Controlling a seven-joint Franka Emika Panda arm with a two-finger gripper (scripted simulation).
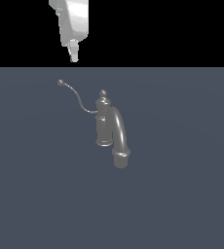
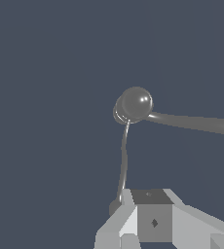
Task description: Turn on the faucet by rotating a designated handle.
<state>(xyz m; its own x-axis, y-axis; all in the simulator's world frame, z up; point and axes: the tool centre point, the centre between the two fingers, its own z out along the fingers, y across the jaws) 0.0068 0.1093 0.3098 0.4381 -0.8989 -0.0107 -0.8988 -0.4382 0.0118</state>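
I log the white end effector [image 1: 74,54], state indeterminable, above the thin S-curved grey metal handle [image 1: 77,98] of the small grey metallic faucet [image 1: 110,127].

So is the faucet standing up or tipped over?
Standing up. The faucet has its knob on top and its base flat on the floor.

Flat, even simulator light, sharp throughout, no cast shadows, small glints on the faucet [image 1: 109,127]
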